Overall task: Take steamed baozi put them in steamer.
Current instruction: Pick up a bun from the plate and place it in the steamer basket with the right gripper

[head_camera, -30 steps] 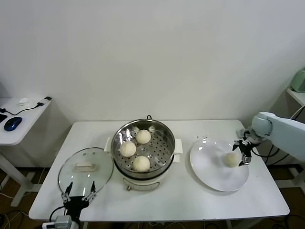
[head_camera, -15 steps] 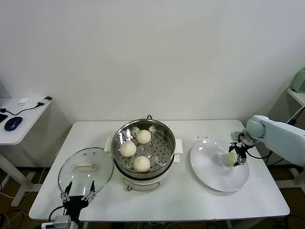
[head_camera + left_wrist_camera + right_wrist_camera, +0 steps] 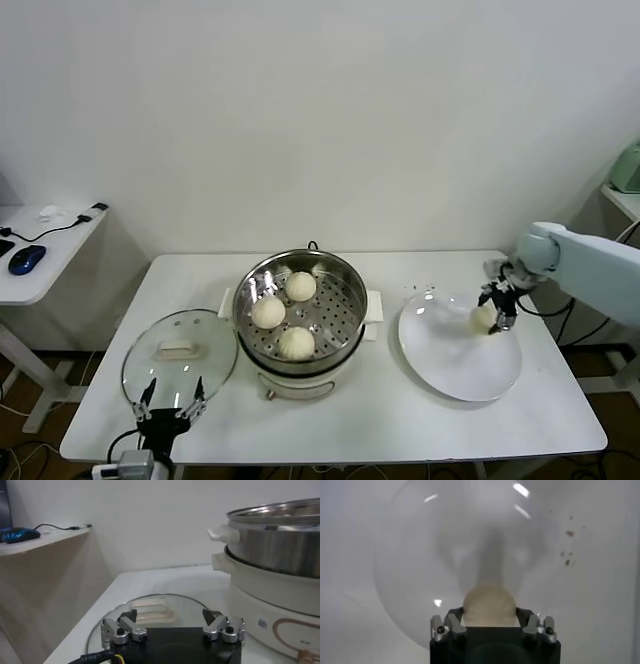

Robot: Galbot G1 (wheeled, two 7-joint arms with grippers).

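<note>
Right end effector [image 3: 494,308] has its fingers closed around the last steamed baozi [image 3: 483,317], holding it over the white plate [image 3: 460,365]; whether the bun has cleared the plate cannot be told. The steamer [image 3: 335,320], already holding three buns, lies well apart toward the robot's left, so the carry should run sideways across the surface [image 3: 400,420]. Left end effector [image 3: 168,410] waits open near the glass lid [image 3: 165,375].

no readable text, steamer [image 3: 280,587] label illegible
</note>
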